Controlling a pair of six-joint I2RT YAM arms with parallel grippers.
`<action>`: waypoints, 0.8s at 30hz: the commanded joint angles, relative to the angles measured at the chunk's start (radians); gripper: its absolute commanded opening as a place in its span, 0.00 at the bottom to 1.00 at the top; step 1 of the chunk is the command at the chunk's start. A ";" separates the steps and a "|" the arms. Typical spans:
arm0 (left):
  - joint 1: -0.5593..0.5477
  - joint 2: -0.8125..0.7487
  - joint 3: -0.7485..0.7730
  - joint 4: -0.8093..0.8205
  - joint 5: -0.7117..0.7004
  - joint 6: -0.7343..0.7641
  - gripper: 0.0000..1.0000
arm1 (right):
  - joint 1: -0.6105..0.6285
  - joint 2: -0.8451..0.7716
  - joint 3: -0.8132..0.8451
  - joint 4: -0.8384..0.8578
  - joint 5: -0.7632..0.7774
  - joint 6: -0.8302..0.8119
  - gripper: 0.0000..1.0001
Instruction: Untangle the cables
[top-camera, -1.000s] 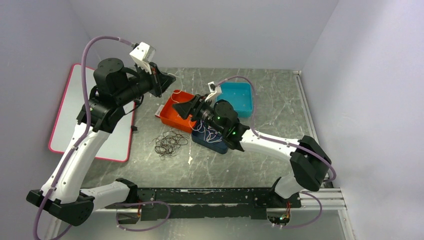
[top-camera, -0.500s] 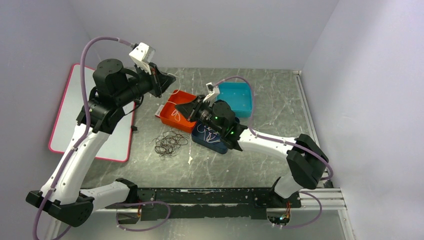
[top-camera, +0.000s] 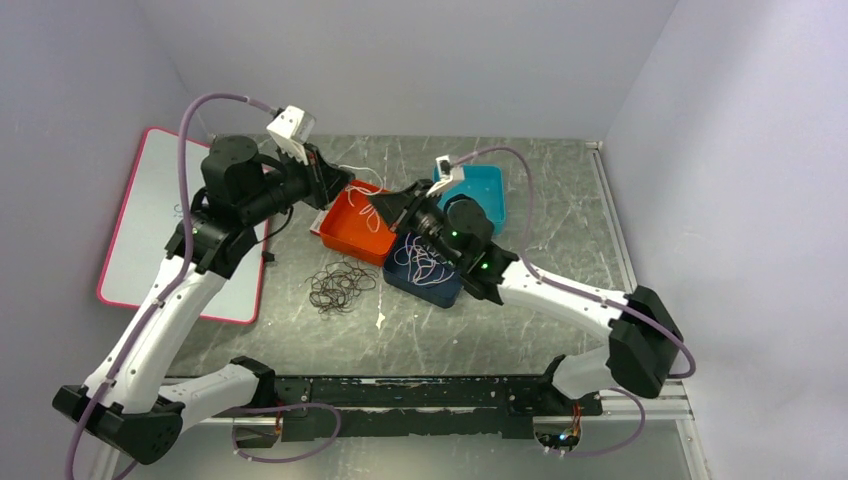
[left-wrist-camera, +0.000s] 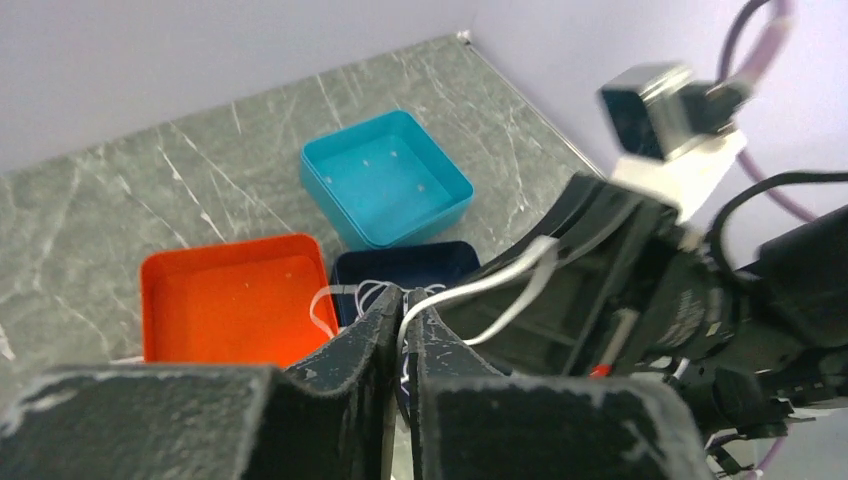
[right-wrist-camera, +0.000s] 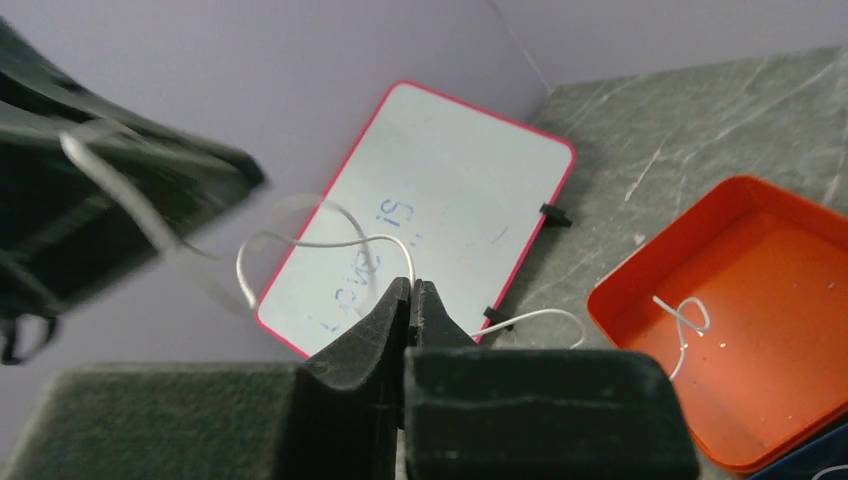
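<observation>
White cable (right-wrist-camera: 330, 243): we are clamping it in closed left gripper (left-wrist-camera: 402, 296) and right gripper (right-wrist-camera: 411, 288), near the table's (top-camera: 560, 200) far edge.

White cable (right-wrist-camera: 322, 241): thin, slack, looping in mid-air, centre-left of right wrist view. More white loops (top-camera: 424, 262) heaped in navy bin (top-camera: 441, 291), centre of top view. Black cables (top-camera: 340, 287): loose tangled pile on tabletop, left of centre.

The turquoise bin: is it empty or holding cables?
Empty: the left wrist view shows the turquoise bin with a bare floor.
</observation>
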 joint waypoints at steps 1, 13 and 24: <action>-0.008 -0.008 -0.077 0.095 0.048 -0.071 0.16 | -0.016 -0.089 -0.031 -0.017 0.087 -0.024 0.00; -0.009 0.026 -0.152 0.150 0.059 -0.102 0.75 | -0.166 -0.251 -0.129 -0.137 0.110 0.026 0.00; -0.008 -0.008 -0.225 0.109 0.011 -0.084 0.87 | -0.311 -0.292 -0.169 -0.185 0.057 0.085 0.00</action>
